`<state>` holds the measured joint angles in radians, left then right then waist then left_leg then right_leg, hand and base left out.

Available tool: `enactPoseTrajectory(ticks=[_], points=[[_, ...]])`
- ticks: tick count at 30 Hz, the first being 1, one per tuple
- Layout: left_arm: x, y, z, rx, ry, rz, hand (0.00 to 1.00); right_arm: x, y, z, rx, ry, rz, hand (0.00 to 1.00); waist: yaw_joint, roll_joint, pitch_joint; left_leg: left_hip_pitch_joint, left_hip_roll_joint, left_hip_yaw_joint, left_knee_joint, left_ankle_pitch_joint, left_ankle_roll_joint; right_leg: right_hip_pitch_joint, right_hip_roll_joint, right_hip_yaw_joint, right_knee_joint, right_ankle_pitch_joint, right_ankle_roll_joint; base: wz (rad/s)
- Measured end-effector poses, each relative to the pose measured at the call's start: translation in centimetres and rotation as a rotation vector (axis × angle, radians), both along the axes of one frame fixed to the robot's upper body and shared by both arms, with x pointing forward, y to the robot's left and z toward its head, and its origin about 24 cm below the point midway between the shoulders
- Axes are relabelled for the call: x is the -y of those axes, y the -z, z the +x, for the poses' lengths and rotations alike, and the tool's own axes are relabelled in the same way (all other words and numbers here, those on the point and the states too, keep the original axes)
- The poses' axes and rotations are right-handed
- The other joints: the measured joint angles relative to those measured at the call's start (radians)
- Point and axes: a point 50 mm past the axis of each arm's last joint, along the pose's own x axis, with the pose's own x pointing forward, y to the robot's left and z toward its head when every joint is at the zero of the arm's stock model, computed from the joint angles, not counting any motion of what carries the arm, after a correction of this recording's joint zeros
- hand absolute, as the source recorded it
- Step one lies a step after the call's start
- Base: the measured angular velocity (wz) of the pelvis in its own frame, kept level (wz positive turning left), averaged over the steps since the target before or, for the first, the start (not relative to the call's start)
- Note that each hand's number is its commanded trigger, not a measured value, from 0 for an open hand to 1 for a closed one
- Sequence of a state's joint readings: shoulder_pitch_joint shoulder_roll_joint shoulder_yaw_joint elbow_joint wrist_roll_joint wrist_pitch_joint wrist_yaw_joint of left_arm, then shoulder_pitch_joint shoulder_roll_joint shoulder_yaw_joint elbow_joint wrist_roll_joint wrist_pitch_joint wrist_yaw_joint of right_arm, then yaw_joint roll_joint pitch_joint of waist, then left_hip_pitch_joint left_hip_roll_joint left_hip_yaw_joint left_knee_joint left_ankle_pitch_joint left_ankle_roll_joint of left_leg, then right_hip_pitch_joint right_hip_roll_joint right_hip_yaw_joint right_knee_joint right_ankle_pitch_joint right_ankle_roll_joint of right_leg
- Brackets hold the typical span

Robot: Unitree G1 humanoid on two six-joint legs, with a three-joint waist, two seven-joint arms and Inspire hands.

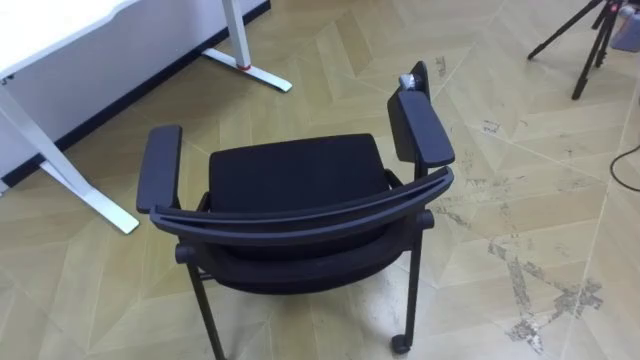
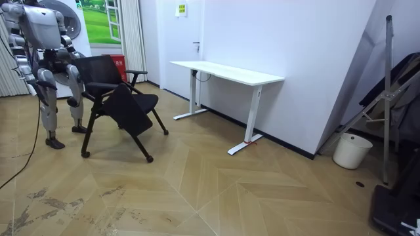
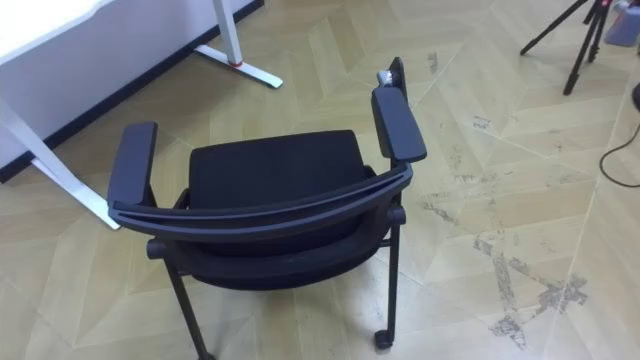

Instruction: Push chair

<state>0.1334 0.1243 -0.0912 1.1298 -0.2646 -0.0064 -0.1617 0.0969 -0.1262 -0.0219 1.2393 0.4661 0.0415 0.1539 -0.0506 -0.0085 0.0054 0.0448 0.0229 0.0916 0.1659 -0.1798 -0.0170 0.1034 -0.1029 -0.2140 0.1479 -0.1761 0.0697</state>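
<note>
Chair sat on the herringbone wood floor directly in front of the robot, backrest rim nearest the head camera, seat facing away. Black frame, black seat pad, two padded armrests, and a castor at the rear leg on the robot's right. It stood apart from the white desk, whose legs and feet were ahead on the robot's left.

In the room view the robot stood upright at the room view's left, just behind the chair back, with the desk against the white wall further to the room view's right.

Hand state: cannot tell. Right hand showed at the robot's camera-side flank, low and behind the backrest, but too small to say whether its fingers were straight or curled, or whether it touched the chair. Left hand could not be picked out from the chair back on the far side, so same answer.

Writing:
- Yellow sign high on the door; print too small to read.
- Red object behind the chair had pale markings, also illegible.

Other items: tripod legs ahead on the robot's right, white bucket by the wall at the room view's right, and grey scuffs on the floor right of the chair.
</note>
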Motion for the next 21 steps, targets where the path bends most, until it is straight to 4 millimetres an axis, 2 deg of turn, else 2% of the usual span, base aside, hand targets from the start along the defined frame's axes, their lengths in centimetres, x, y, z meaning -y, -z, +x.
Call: enactPoseTrajectory(ticks=[9, 13, 19, 20, 21], points=[[-0.1, 0.1, -0.2, -0.022, 0.021, 0.009, 0.00, 0.1, 0.0, -0.1, -0.025, 0.012, -0.037, 0.00, 0.001, -0.001, 0.0007, 0.006, 0.000, 0.003, -0.001, -0.001, -0.001, 0.003, 0.001, 0.017, 0.001, -0.001, 0.000, 0.00], [-0.5, 0.0, -0.2, -0.023, -0.006, 0.020, 0.00, 0.3, 0.1, -0.3, -0.043, 0.037, -0.067, 0.00, 0.001, -0.012, 0.0039, 0.028, 0.000, 0.003, -0.007, -0.002, -0.002, 0.016, 0.001, 0.017, 0.001, -0.007, -0.001, 0.00], [-0.9, 0.0, -0.3, -0.025, -0.039, 0.058, 0.00, 0.3, 0.1, -0.4, -0.066, 0.052, -0.088, 0.00, 0.001, -0.025, 0.0015, 0.028, -0.001, 0.002, -0.008, -0.003, -0.004, 0.016, 0.001, 0.018, 0.001, -0.011, 0.000, 0.00], [-1.0, 0.0, -0.4, -0.028, -0.049, 0.068, 0.00, 0.3, 0.1, -0.5, -0.069, 0.053, -0.091, 0.00, 0.002, -0.020, -0.0042, 0.028, -0.001, 0.002, -0.007, -0.003, -0.004, 0.017, 0.001, 0.017, 0.002, -0.011, 0.000, 0.00], [-1.1, 0.0, -0.7, -0.034, -0.055, 0.074, 0.00, 0.3, 0.1, -0.5, -0.072, 0.056, -0.094, 0.00, 0.003, -0.021, -0.0050, 0.029, -0.001, 0.002, -0.007, -0.003, -0.004, 0.018, 0.001, 0.017, 0.003, -0.011, 0.000, 0.00]])
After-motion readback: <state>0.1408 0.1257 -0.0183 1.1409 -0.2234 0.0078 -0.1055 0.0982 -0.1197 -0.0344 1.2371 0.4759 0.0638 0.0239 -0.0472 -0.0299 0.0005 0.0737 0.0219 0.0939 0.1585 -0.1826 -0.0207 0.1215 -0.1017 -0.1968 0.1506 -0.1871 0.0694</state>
